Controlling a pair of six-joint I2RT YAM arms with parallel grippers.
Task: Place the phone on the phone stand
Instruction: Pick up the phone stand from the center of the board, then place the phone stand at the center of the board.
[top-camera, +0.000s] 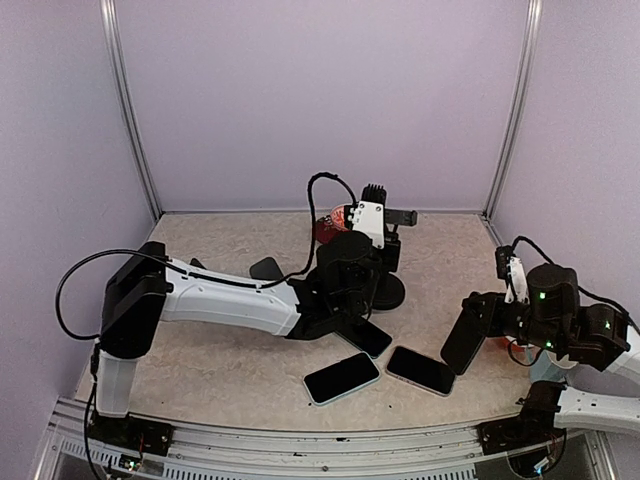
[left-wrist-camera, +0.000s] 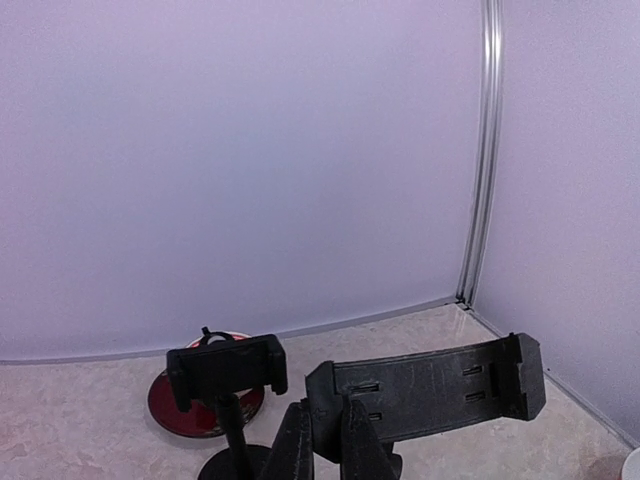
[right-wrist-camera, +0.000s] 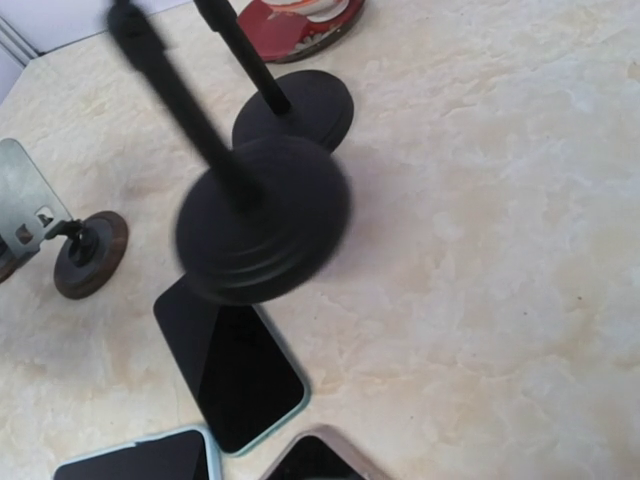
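Your left wrist cam gives what the top cam hides: the left gripper (left-wrist-camera: 328, 425) is clenched on the lower edge of the wide clamp cradle of a black pole phone stand (left-wrist-camera: 430, 390); just beside it a smaller black clamp-top stand (left-wrist-camera: 227, 368) is upright, w/ a red round dish (left-wrist-camera: 195, 408) behind it near the bench's far edge. The right wrist cam shows the bases best: the gripped stand's round black foot is blurred, its pole tilted; a small brown-footed stand w/ a grey metal plate (right-wrist-camera: 70, 235) sits left of it. You've got three black-screened phones flat on the marbled beige bench (top-camera: 220, 370), toward its near edge: a mint-cased phone (right-wrist-camera: 232, 375) at the blurred foot, touching or apart can't tell; a pale-cased phone (right-wrist-camera: 140, 462) and a pinkish-cased phone (right-wrist-camera: 315, 462) closer to that edge. The dish holds sth white; can't tell what. The right gripper (top-camera: 469, 303) is closed, over the bench by its right edge.
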